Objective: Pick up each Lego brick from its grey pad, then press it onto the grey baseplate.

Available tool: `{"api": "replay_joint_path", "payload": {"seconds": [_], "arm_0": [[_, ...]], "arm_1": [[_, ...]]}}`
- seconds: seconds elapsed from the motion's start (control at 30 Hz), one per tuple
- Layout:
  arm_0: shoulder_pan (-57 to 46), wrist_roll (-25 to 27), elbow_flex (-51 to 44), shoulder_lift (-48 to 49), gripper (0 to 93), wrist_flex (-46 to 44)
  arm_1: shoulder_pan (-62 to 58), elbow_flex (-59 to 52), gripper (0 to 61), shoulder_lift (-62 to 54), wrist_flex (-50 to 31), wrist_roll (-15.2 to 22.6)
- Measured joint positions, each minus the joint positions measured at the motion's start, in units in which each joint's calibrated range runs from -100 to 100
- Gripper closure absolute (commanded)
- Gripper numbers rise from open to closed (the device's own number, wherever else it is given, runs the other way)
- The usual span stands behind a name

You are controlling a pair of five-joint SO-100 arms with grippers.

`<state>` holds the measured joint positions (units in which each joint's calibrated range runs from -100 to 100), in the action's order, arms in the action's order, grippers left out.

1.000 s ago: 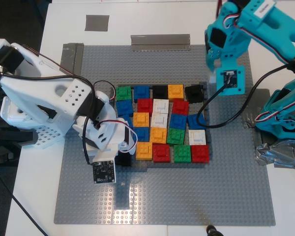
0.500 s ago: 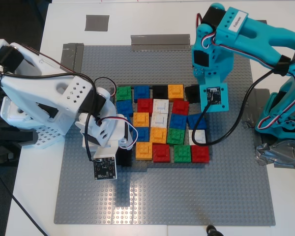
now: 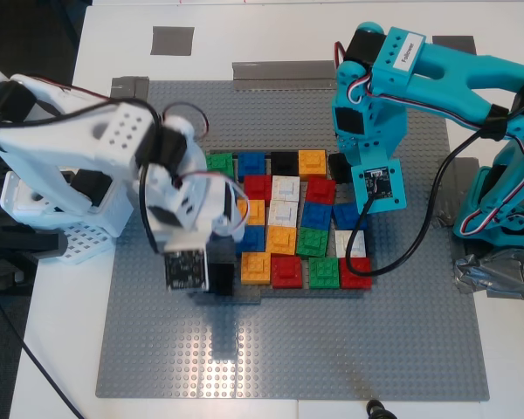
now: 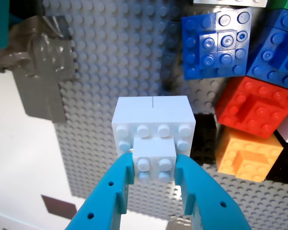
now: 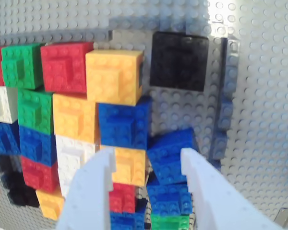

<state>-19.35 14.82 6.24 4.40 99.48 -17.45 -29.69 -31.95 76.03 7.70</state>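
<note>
My first gripper [image 4: 155, 168], the teal one, is shut on a white Lego brick [image 4: 153, 125] by its raised centre. In the exterior view this brick [image 3: 346, 244] is at the right edge of the brick cluster, under the teal arm. The white fingers of my second gripper [image 5: 146, 187] stand open over a tilted blue brick [image 5: 169, 155] and an orange one [image 5: 129, 165]. A black brick [image 5: 178, 61] lies beyond them, and shows in the exterior view as the black brick [image 3: 218, 278] at the cluster's left. Everything but the held white brick rests on the grey baseplate [image 3: 332, 349].
Several coloured bricks [image 3: 284, 214] pack the plate's middle inside a thin dark-grey frame [image 5: 224, 96]. Grey tape strips [image 3: 285, 73] lie at the plate's far edge, with crumpled tape [image 3: 493, 275] at the exterior view's right. A cable hangs from the teal arm.
The teal arm swung toward the exterior view's left and came down holding the white brick. The white arm shifted slightly toward the far side over the cluster's left edge.
</note>
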Motion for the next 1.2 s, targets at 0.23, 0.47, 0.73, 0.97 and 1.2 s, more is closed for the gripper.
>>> {"api": "replay_joint_path", "payload": {"seconds": [0.23,0.47,0.73,0.97,1.2], "arm_0": [[1.11,0.00,0.00,-0.17,92.7,-0.35],[2.96,-1.62,0.00,-0.34,92.7,-2.96],[3.18,-1.62,0.00,-1.69,92.7,-3.13],[3.18,-1.62,0.00,-5.16,92.7,-4.09],[3.18,-2.67,0.00,-6.09,92.7,-6.70]], "arm_1": [[8.27,1.64,43.7,-5.09,5.23,-2.49],[18.73,6.87,43.4,-6.65,10.86,-5.52],[33.36,13.73,39.1,-6.65,13.92,-7.87],[49.00,16.92,60.0,-6.65,14.32,-9.53],[65.64,19.63,61.2,-5.70,8.61,-11.34]]}}
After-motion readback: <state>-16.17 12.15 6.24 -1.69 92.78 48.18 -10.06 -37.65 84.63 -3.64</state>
